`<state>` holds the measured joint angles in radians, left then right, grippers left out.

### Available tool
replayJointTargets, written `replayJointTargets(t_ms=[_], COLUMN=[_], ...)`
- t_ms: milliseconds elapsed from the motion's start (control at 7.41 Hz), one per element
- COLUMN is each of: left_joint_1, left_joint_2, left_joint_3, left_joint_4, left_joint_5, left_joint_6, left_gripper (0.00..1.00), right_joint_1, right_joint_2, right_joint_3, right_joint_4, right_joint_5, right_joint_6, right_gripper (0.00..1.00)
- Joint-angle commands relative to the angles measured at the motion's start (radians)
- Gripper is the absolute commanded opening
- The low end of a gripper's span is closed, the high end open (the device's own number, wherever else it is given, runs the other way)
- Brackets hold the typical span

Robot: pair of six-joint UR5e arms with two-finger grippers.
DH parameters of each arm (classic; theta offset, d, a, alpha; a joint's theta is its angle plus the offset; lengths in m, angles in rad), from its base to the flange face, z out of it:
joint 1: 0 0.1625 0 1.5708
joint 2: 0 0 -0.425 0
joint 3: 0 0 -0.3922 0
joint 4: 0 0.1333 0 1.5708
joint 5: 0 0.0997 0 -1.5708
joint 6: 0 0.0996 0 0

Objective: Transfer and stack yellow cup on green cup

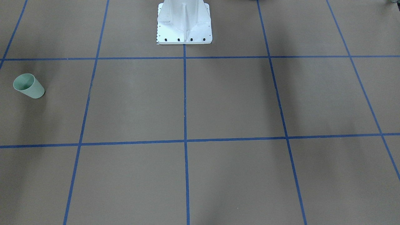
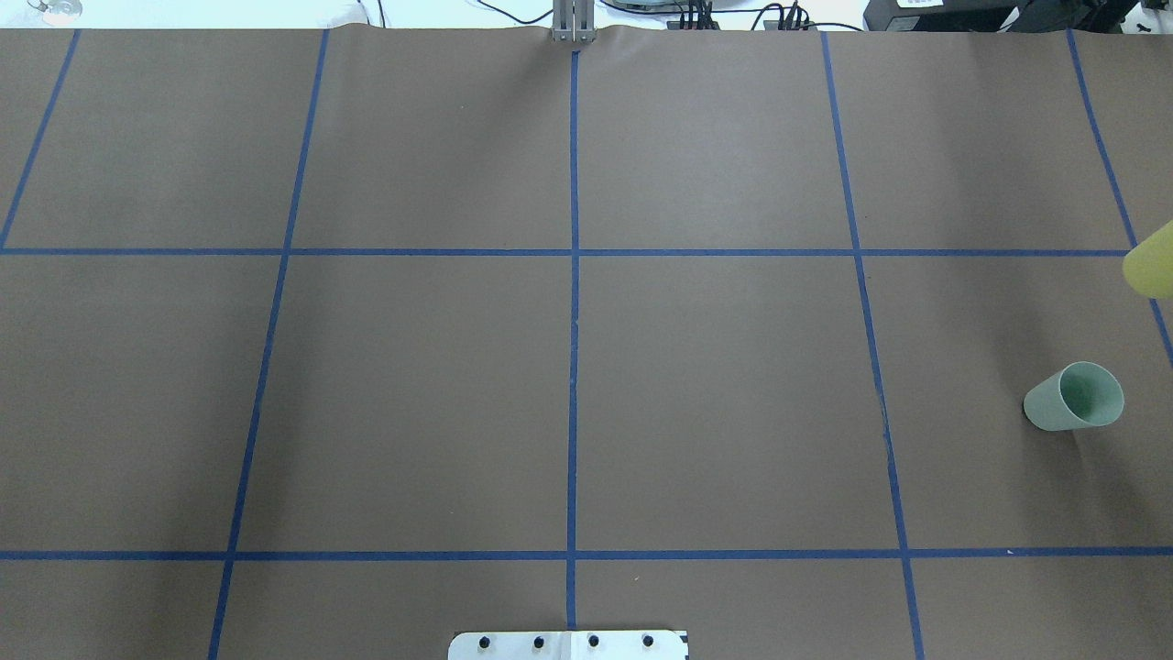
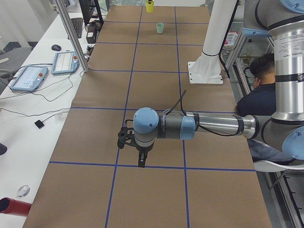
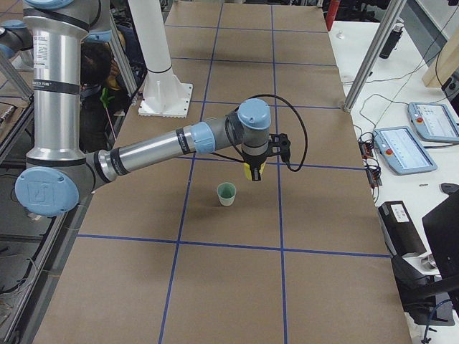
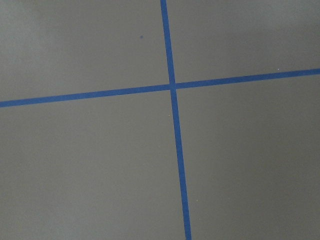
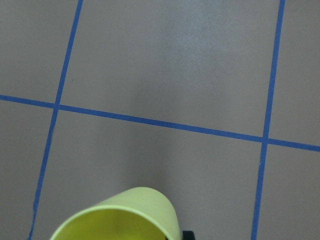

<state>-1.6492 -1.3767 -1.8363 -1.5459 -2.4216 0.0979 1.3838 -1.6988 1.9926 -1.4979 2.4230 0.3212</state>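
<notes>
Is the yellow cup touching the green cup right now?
Apart. The overhead view shows bare brown table between the yellow cup and the green cup.

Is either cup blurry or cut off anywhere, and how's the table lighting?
Overhead exterior: the bright yellow plastic cup is blurred and cropped by the right edge; the pale green plastic cup is sharp. Right wrist view: yellow cup soft, cropped at the bottom. Front-facing view: soft shadows, no glare.
</notes>
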Motion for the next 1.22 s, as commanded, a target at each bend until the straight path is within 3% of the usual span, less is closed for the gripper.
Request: replayJointTargets(t_ms=[0, 1080], left_joint_1=[-0.004, -0.004], left_joint_2=[0.027, 0.028], left_joint_3=[-0.021, -0.023], left_joint_4=[-0.003, -0.005], left_joint_5=[-0.007, -0.005], left_joint_6=[0.000, 0.002], left_gripper=[1.00, 1.00], right_joint_1=[-0.127, -0.193], right_joint_2=[-0.169, -0.196], right_joint_3=[-0.012, -0.084], right_joint_4=[0.407, 0.444], right_joint_5=[-0.005, -0.087], right_joint_6=[0.297, 0.314], right_gripper=[0.00, 0.00])
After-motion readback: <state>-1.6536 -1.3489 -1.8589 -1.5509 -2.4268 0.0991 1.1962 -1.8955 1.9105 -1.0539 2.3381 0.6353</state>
